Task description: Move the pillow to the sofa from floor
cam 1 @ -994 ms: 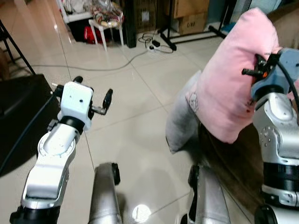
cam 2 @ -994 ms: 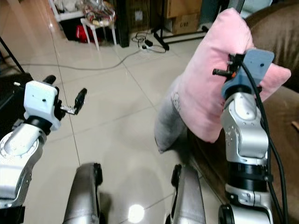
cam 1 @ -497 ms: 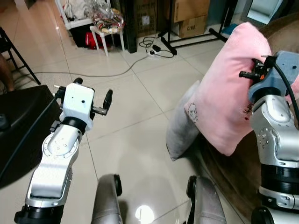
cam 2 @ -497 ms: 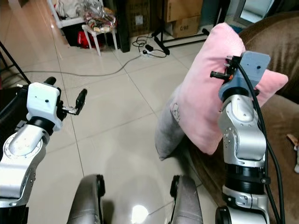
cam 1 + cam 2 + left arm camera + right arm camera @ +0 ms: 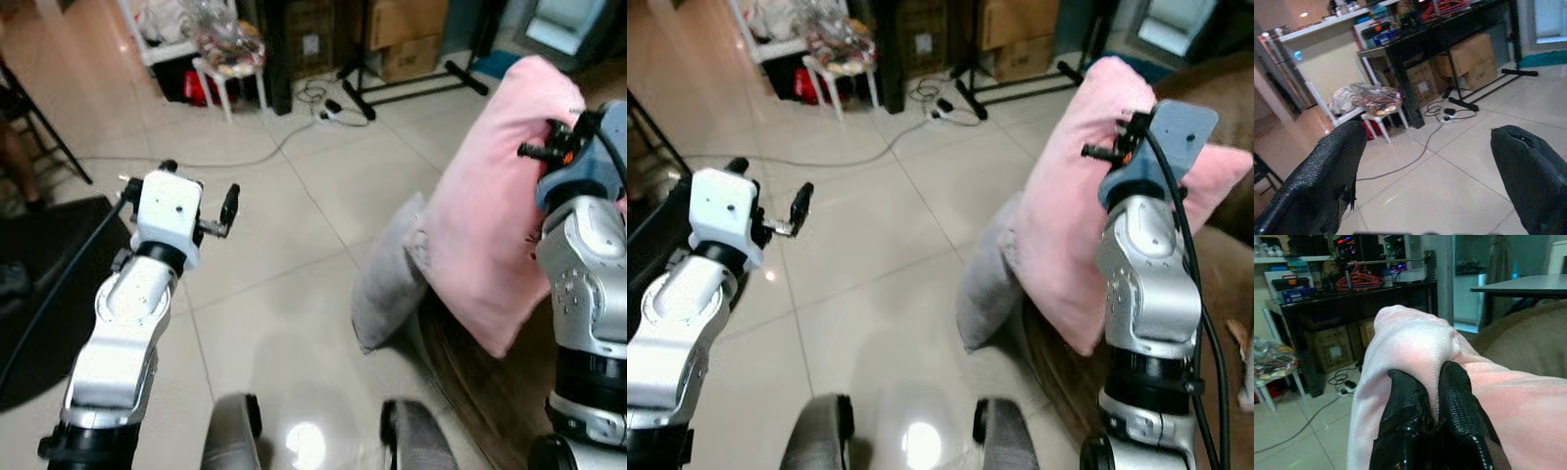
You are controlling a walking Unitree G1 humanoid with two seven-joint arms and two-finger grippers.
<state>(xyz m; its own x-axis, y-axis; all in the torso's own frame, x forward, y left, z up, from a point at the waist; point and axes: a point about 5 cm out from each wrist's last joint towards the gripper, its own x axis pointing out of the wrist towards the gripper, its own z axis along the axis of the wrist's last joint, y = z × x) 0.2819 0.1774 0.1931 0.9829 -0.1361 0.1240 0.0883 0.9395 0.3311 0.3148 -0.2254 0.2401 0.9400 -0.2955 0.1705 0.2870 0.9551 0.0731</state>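
Here the right gripper has its jaws pinched on a fold of the pink pillow, held aloft beside the sofa. That thin hold could slip mid-swing. The left gripper hangs open, empty.

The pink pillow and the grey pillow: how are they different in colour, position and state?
The pink pillow is held up off the floor, pinched by the right gripper; the grey pillow stands on the floor tiles, leaning against the sofa, and no gripper touches it. The pink pillow looks larger than the grey pillow, which it partly hides. Both are soft and sit beside the sofa.
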